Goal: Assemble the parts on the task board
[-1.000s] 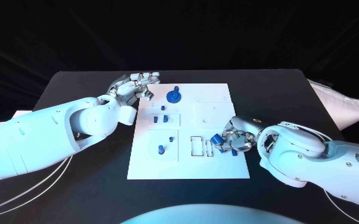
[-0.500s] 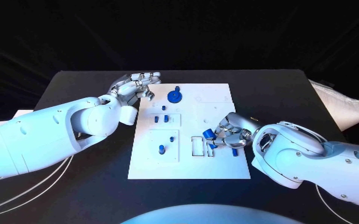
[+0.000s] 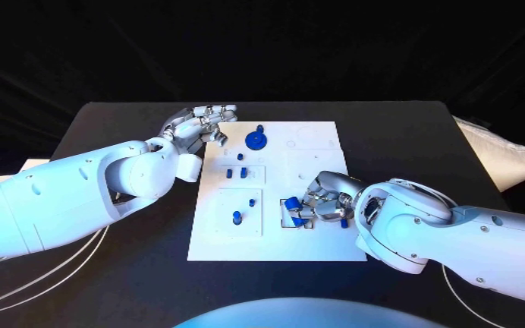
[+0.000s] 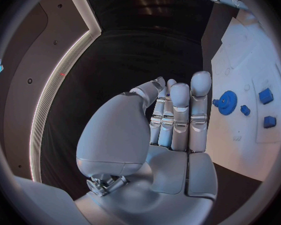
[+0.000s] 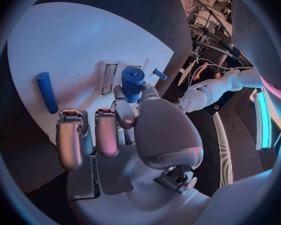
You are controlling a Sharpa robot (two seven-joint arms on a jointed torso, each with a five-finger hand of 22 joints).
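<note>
**Right hand carries blue peg over slot area; left hand idle at board edge**

Board (image 3: 312,248) lies flat mid-counter (image 3: 109,119), white, with blue parts on it. Right hand (image 3: 317,205) sits over the board's near right part, above two narrow outlined slots (image 5: 108,77). It pinches a short blue peg (image 5: 132,83) between thumb and a finger; the other fingers (image 5: 72,145) are curled loosely, not touching it. Cannot tell whether the peg's lower end touches the board yet.

Loose rod (image 5: 46,91), long and blue, lies flat on the board just beside the right hand, untouched. Gear (image 3: 255,141) sits at the board's far end; small blue blocks (image 3: 237,173) stand in the plate between gear and near edge, two more pieces (image 3: 237,216) in the plate nearer still.

Handling, judged: the peg looks like rigid moulded plastic, light, smooth, likely slippery in metal fingertips. Not fragile, but small enough to twist or pop out of a pinch. Best held on the round side near the top, leaving it free to be laid on its side in an outlined slot. The rod would roll if nudged.

Left hand (image 3: 198,126) rests at the board's far left corner, near the gear but apart from it. Fingers (image 4: 178,112) straight and side by side, thumb folded alongside, nothing in it: empty and flat-open.

Step judged: placing the peg, early to middle of the assembly.
</note>
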